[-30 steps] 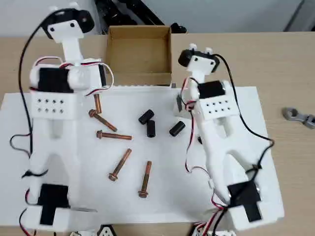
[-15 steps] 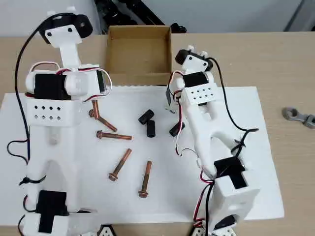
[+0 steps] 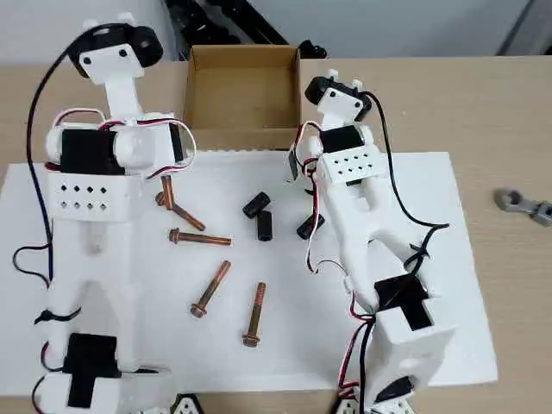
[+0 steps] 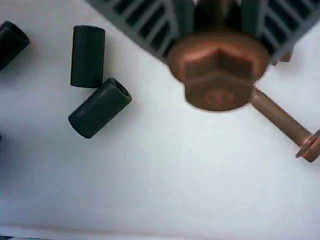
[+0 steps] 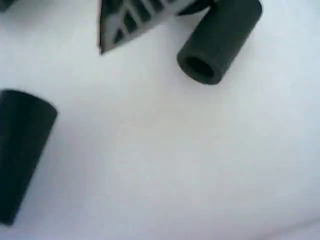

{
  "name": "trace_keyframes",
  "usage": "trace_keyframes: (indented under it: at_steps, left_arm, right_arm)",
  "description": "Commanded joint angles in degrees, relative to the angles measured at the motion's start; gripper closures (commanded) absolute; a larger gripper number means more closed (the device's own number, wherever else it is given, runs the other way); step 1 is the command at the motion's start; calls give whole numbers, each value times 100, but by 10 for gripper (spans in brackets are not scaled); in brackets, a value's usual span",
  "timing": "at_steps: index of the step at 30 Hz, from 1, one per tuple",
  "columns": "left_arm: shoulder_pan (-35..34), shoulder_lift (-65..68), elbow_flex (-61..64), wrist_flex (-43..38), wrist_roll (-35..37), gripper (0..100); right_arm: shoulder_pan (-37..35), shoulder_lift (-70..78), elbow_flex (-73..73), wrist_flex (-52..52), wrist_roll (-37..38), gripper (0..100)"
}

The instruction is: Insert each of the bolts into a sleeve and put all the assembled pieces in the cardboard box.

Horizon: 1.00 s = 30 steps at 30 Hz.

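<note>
My left gripper (image 3: pixel 169 188) is shut on a copper bolt (image 4: pixel 217 75), held by its shank with the hex head toward the wrist camera, just above the white mat. Several more bolts lie loose on the mat, such as one (image 3: pixel 200 237) in the middle and one (image 3: pixel 254 315) nearer the front. Three black sleeves (image 3: pixel 256 204) (image 3: pixel 266 225) (image 3: pixel 310 226) lie at the mat's centre. My right gripper (image 3: pixel 299 172) hovers low beside the rightmost sleeve (image 5: pixel 220 40). The open cardboard box (image 3: pixel 244 129) stands behind the mat, nothing visible inside.
The white mat (image 3: pixel 414 172) covers most of the wooden table. A metal wrench (image 3: pixel 522 203) lies off the mat at the far right. Both arms' bases stand at the front edge, with red and black cables trailing along them.
The right arm has swung left and toward the back of the mat, bringing its gripper close to the sleeves. The left arm shifted slightly, still holding its bolt.
</note>
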<state>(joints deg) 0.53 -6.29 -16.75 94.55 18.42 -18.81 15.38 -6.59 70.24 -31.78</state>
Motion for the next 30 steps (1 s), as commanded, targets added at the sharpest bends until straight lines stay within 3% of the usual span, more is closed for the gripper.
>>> trace_keyframes:
  at_steps: [1, 30]
  left_arm:
    - [-35, -316, -31, -105, -18, 994]
    - [-325, -325, -22, -62, -9, 994]
  right_arm:
    - [4, 110, -273, -127, -44, 764]
    - [48, 558, -519, -760, -53, 792]
